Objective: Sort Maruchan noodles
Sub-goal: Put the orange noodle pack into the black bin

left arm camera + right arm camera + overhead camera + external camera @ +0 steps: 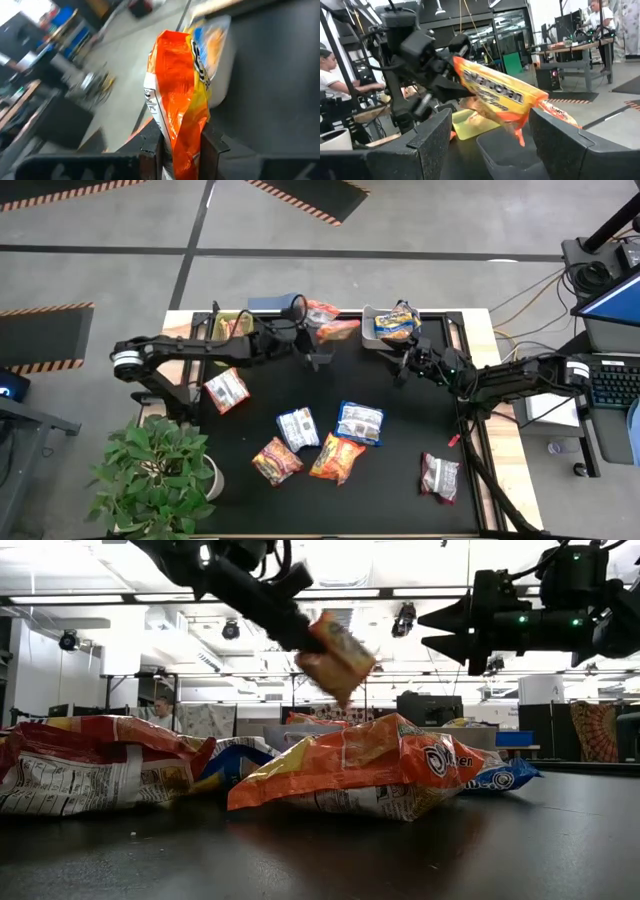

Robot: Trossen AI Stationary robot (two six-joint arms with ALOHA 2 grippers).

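My left gripper [318,340] is up over the table's far middle, shut on an orange-red noodle packet [337,330]. Beyond it stands a white bin [372,315] holding a blue-and-yellow packet [396,325]. My right gripper [399,367] hangs open in the air just near of that bin and touches nothing. Another orange-red packet [321,310] lies in a dark bin at the far edge. Several packets lie flat on the black mat: white-and-red [227,390], silver [298,428], blue [360,422], two orange [338,458], and silver-red [440,477]. My left gripper pinches the orange-red packet by one end [182,142] between its two fingers [214,146]. The fingers come from the table's left, slanting downward. The packet is lifted clear of the table and sticks out past the fingertips, tilted [337,657].
A green bin [228,326] with a packet in it sits at the far left corner under my left arm. A potted plant [160,475] stands at the near left corner. People sit at desks behind the table. Bare mat lies between the loose packets and the bins.
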